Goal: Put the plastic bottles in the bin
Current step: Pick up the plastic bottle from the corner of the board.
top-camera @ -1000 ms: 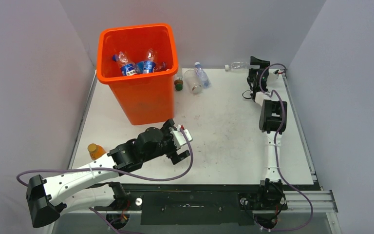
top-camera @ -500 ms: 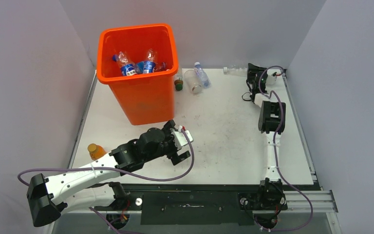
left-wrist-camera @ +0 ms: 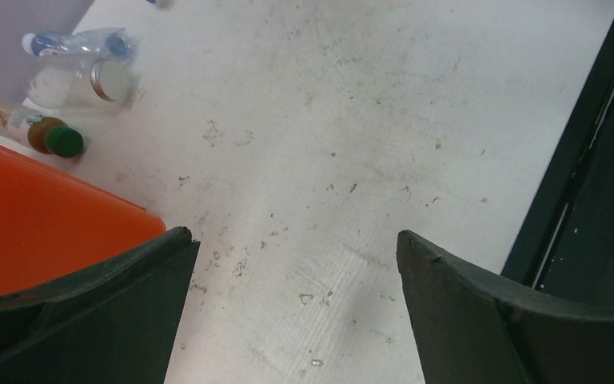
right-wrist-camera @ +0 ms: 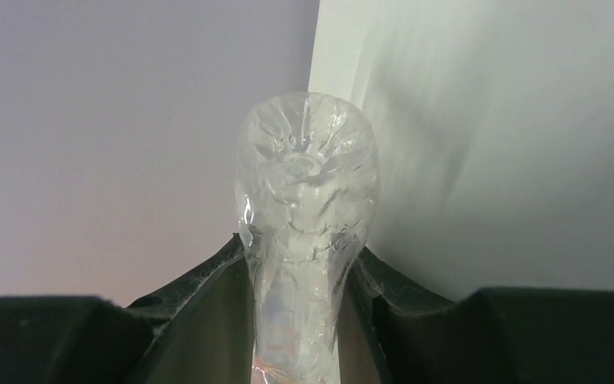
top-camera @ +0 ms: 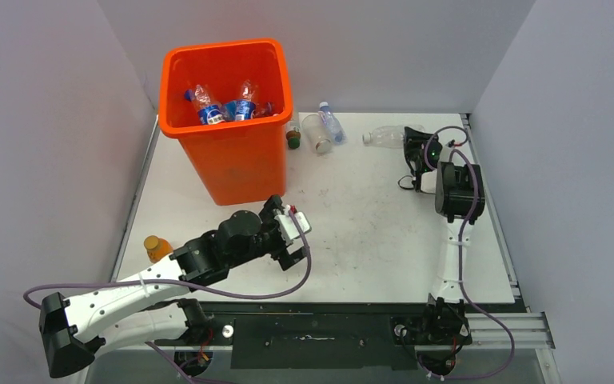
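Though perhaps apart, bottles (top-camera: 316, 133) beside bin (top-camera: 232, 160).

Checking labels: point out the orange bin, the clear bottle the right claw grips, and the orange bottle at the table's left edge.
orange bin (top-camera: 236, 164): top external view, front wall.
clear bottle (right-wrist-camera: 308, 184): right wrist view, middle of its crumpled body.
orange bottle (top-camera: 157, 250): top external view, its body.
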You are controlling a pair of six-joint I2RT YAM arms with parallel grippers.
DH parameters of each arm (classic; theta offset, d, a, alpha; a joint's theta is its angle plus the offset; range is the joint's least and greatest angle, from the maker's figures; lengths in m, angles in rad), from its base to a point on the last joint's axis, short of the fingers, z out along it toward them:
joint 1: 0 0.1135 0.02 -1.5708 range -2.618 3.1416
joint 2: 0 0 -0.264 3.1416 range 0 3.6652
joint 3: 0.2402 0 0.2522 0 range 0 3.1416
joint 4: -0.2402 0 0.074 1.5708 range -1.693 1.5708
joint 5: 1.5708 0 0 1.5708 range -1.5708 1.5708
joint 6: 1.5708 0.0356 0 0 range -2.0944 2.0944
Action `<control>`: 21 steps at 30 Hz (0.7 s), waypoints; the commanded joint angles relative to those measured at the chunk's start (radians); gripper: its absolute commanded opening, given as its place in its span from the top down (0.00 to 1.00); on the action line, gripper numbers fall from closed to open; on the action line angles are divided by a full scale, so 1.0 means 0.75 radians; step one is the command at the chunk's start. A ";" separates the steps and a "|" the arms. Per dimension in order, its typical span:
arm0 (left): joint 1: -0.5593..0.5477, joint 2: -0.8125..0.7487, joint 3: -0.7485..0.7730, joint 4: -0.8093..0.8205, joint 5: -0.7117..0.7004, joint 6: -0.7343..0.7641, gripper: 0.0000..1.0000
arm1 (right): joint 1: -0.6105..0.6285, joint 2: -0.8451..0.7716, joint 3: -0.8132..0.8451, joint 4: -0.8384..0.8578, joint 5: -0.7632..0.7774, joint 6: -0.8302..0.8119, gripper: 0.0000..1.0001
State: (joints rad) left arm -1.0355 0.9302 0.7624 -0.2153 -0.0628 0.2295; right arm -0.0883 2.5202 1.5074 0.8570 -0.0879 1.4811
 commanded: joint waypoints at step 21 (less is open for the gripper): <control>-0.038 -0.507 -0.354 0.835 -0.174 -0.786 0.04 | 0.345 -1.962 -1.618 0.414 -0.384 -0.393 0.95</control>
State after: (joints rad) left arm -1.0592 0.5751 0.5980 0.1902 -0.1627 -0.0818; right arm 0.1551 1.2789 0.3004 1.2533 -0.2970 1.2671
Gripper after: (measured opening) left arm 0.961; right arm 0.349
